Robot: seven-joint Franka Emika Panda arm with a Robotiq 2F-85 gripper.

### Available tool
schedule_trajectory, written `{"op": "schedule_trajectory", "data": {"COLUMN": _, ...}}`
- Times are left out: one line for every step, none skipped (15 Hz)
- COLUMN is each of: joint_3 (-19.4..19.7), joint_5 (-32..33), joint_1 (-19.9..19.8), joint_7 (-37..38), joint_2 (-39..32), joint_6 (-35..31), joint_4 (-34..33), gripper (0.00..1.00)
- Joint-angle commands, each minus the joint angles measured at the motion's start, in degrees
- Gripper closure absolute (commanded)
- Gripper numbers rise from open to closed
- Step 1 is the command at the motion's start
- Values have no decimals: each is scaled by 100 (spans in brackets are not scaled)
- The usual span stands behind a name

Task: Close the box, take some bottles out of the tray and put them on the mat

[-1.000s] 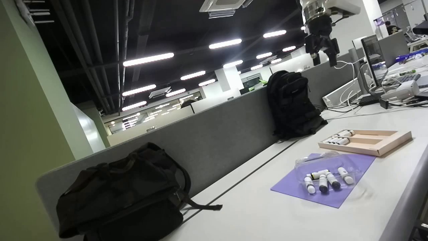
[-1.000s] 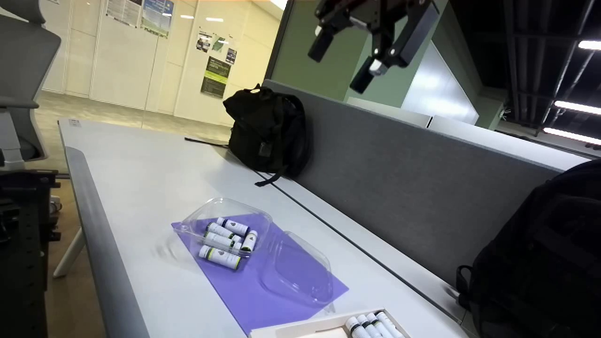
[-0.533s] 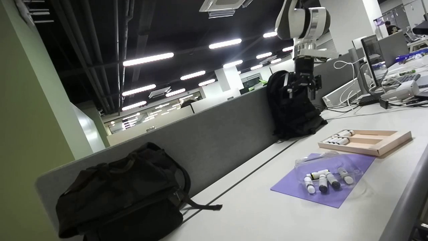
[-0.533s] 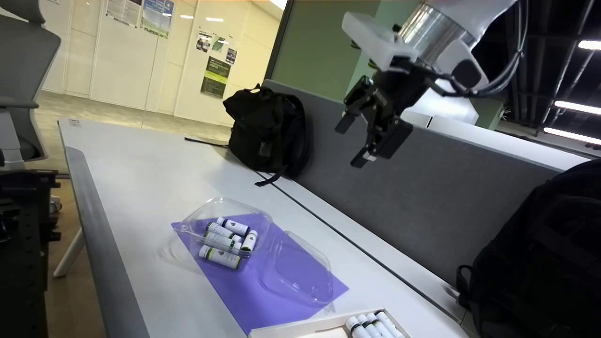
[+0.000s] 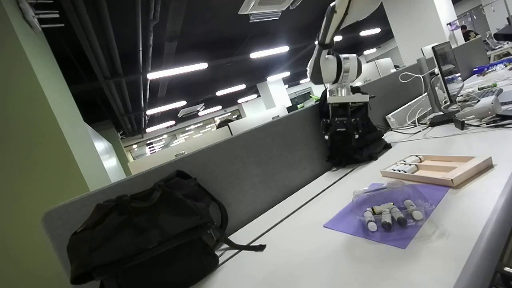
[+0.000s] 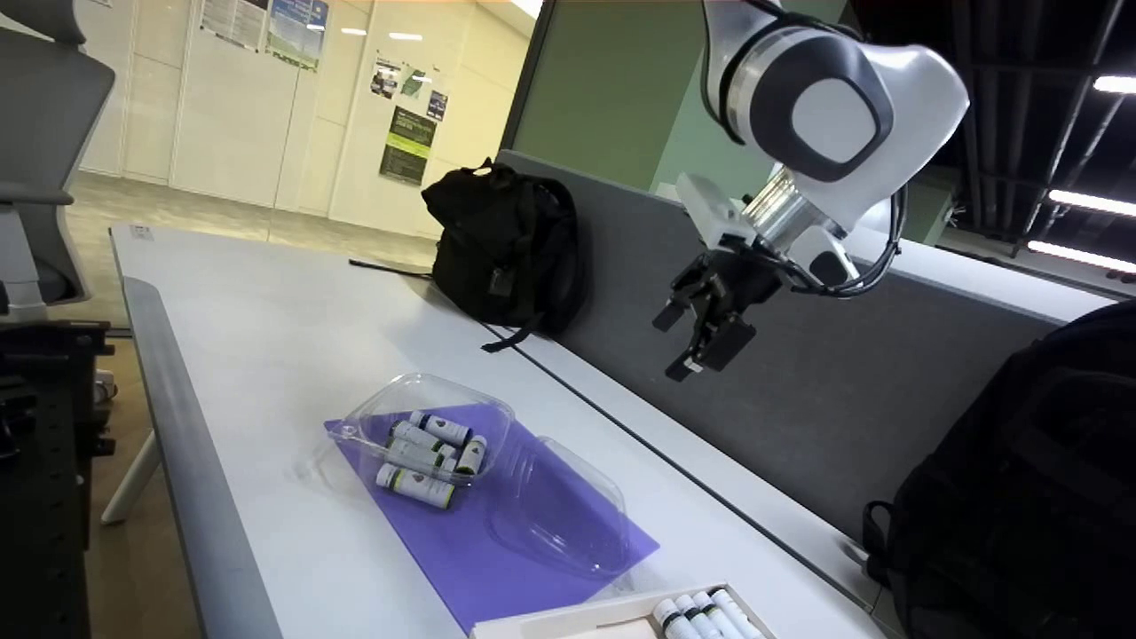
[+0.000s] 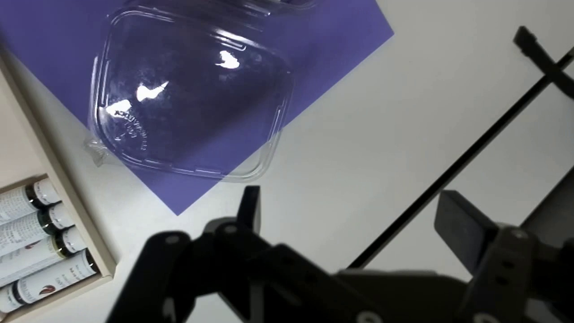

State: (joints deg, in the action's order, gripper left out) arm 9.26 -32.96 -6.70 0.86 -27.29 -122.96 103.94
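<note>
The jaws of our one gripper (image 7: 352, 206) stand wide apart, released, and in the wrist view the white desk (image 7: 341, 148) and one dark seam (image 7: 403, 219) show between them. The gripper hangs in the air over that desk, the largest thing we see, with one grey partition (image 5: 256, 156) running along it. We count one white arm (image 6: 834, 120), extending down from above. In an exterior view one office chair (image 6: 44, 160) stands beside the desk. Along the partition sit two black backpacks (image 5: 148, 236), the second backpack (image 6: 1021, 497) well apart from its fellow. In an exterior view we see one monitor (image 5: 447, 72) farther along.

Lying on the desk is one purple mat (image 6: 470, 559). Just beside it we find one light-tan box (image 5: 474, 172), uncovered at the top; whether the two touch we cannot tell. On the mat, partly past its edges, rests one clear plastic container (image 6: 466, 391), opened out, its one lid (image 7: 188, 112) spread toward the box. Smallest are the bottles (image 6: 415, 486), pale with dark bands: we count five on their sides in the container, and in the wrist view four bottles (image 7: 58, 278) side by side in the box. In an exterior view those in the box crowd together, and we cannot settle their number.
</note>
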Motion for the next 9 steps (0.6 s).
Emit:
{"op": "schedule_trajectory", "data": {"joint_3": -164, "joint_5": 697, "joint_1": -145, "joint_7": 1035, "joint_2": -951, "joint_6": 915, "joint_4": -1429, "gripper": 0}}
{"op": "schedule_trajectory", "data": {"joint_3": -232, "joint_5": 781, "joint_1": -187, "joint_7": 1092, "joint_2": -1145, "joint_6": 1207, "joint_4": -1735, "gripper": 0}}
{"op": "schedule_trajectory", "data": {"joint_3": -309, "joint_5": 825, "joint_1": -250, "joint_7": 1025, "joint_2": -1302, "joint_6": 1502, "joint_4": -2033, "gripper": 0}}
{"op": "schedule_trajectory", "data": {"joint_3": -326, "joint_5": 731, "joint_1": -220, "joint_7": 763, "joint_2": -885, "joint_6": 895, "joint_4": -1234, "gripper": 0}}
{"op": "schedule_trajectory", "data": {"joint_3": -362, "joint_5": 762, "joint_1": -241, "joint_7": 779, "joint_2": -1046, "joint_6": 1088, "joint_4": -1484, "gripper": 0}}
{"op": "schedule_trajectory", "data": {"joint_3": -379, "joint_5": 792, "joint_1": -258, "joint_7": 794, "joint_2": -1154, "joint_6": 1190, "joint_4": -1659, "gripper": 0}}
{"op": "schedule_trajectory", "data": {"joint_3": -385, "joint_5": 807, "joint_1": -271, "joint_7": 800, "joint_2": -1218, "joint_6": 1247, "joint_4": -1760, "gripper": 0}}
{"op": "schedule_trajectory", "data": {"joint_3": -386, "joint_5": 812, "joint_1": -282, "joint_7": 801, "joint_2": -1243, "joint_6": 1263, "joint_4": -1802, "gripper": 0}}
{"op": "schedule_trajectory", "data": {"joint_3": -385, "joint_5": 813, "joint_1": -289, "joint_7": 801, "joint_2": -1249, "joint_6": 1272, "joint_4": -1817, "gripper": 0}}
